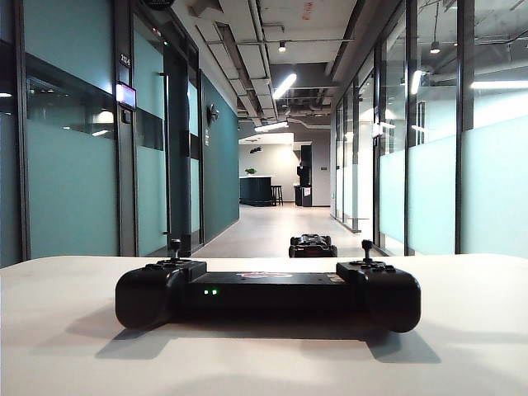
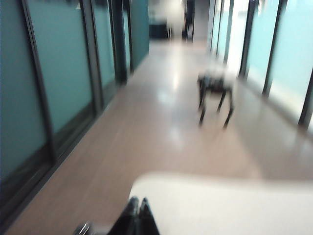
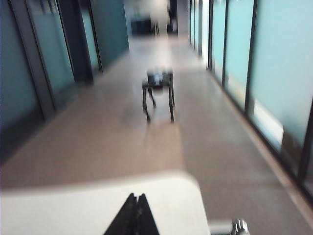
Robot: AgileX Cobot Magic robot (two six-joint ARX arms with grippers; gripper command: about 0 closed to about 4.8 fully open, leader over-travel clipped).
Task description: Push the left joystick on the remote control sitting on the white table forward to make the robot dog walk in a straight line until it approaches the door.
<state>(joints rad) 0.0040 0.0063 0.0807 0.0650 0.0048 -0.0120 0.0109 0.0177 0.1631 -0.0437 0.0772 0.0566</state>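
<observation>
Resting on white table [image 1: 74, 346], glass-walled corridor: remote control [image 1: 267, 293].

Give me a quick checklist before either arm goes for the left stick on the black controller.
1. Wide black gamepad-style remote control flat on the matte white table: ok.
2. Short black left joystick upright and untouched: ok.
3. Controller's green lights lit: ok.
4. Small dark four-legged robot dog standing in the corridor: ok.
5. Left gripper and right gripper fingers pressed together well above the table: ok.
6. Corridor floor around the dog free of obstacles: ok as far as visible, though the wrist views are blurred.
</observation>
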